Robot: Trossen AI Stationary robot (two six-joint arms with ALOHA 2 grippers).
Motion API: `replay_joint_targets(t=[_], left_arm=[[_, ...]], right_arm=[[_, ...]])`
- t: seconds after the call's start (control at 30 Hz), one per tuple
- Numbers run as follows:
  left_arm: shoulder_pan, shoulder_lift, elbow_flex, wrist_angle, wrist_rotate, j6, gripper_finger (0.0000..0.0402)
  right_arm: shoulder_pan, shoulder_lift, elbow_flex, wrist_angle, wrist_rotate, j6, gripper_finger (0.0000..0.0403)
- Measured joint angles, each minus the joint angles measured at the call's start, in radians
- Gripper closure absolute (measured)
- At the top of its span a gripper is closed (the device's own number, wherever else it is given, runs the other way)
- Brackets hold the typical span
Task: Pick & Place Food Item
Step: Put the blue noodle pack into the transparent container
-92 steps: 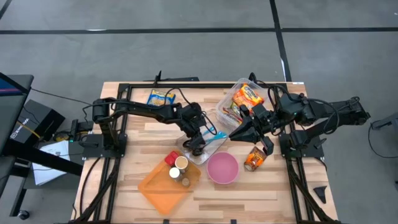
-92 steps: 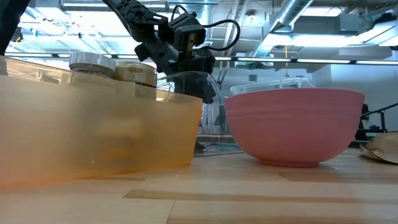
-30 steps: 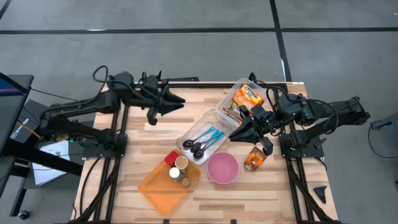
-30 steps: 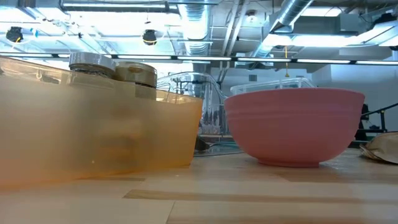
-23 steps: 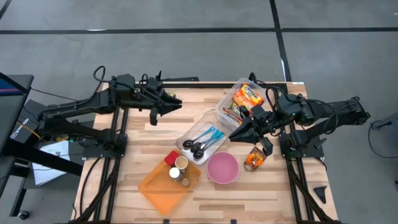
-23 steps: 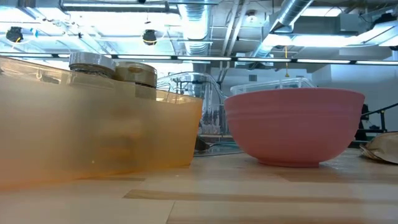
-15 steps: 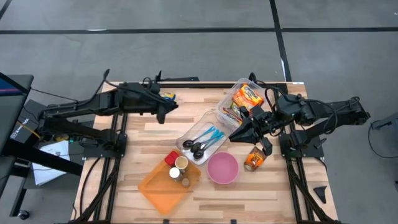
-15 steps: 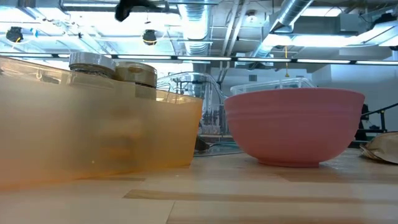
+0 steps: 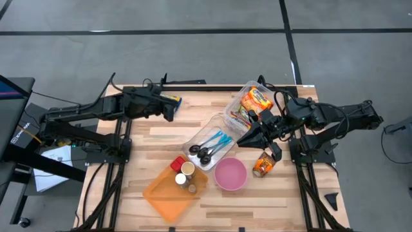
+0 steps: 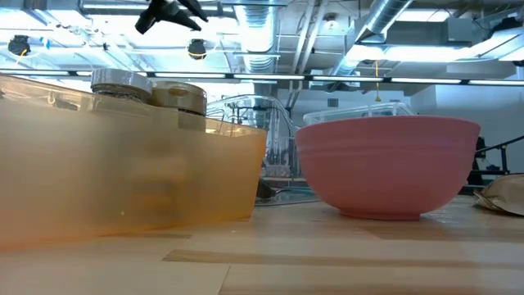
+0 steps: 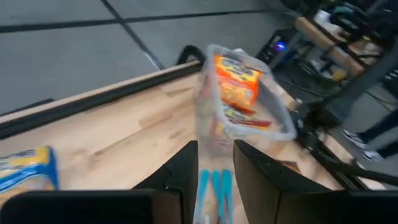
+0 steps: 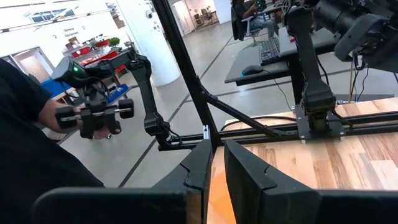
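Note:
A yellow-and-blue food packet lies flat on the table at the far left. My left gripper hovers right beside it, slanting down, open with nothing between its fingers; the low view shows it high up. A clear tub at the far right holds several orange packets. Another packet lies on the table near the right arm's base. My right gripper hangs level beside the tub, shut and holding nothing.
A clear tray of utensils lies mid-table. Toward the near edge sit a pink bowl and an orange bin holding jars. Dark frame rails edge the table. The right wrist view shows a person's hands on a controller beyond the table.
My left gripper has drawn back a little toward the table's left edge and risen, tipping its fingers up toward level and rolling about its own line. The yellow packet, in plain sight before, is now partly hidden under it.

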Motion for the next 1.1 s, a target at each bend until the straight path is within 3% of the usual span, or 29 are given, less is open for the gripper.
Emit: replay_joint_targets(t=[0.1,0.3,0.37,0.47,0.63,0.77,0.97,1.1], left_arm=[[0.01,0.0,0.0,-0.08,-0.095,-0.125,0.0306],[0.064,0.052,0.0,-0.427,-0.288,-0.518,0.0306],[0.086,0.082,-0.001,-0.53,-0.302,-0.671,0.0306],[0.101,0.11,-0.049,-0.543,-0.307,-0.769,0.0306],[0.105,0.133,-0.255,-0.359,-0.229,-0.941,0.0306],[0.143,0.129,-0.447,-0.111,-0.131,-1.093,0.0306],[0.209,0.142,-0.662,0.379,-0.077,-1.143,0.0306],[0.266,0.164,-0.731,0.562,-0.057,-1.173,0.0306]], right_arm=[[0.0,0.0,0.0,0.0,0.0,0.0,0.0361],[0.009,0.0,0.0,0.0,0.0,0.0,0.0361],[0.01,0.0,0.0,0.0,0.0,0.0,0.0361],[0.01,0.0,0.0,-0.003,0.0,0.0,0.0361],[0.018,0.0,0.0,-0.005,0.001,0.007,0.0361],[0.035,0.0,0.0,-0.008,0.001,0.007,0.0361],[0.042,0.0,0.0,-0.015,0.003,0.024,0.0361],[0.042,0.0,0.0,-0.018,0.004,0.026,0.0361]])
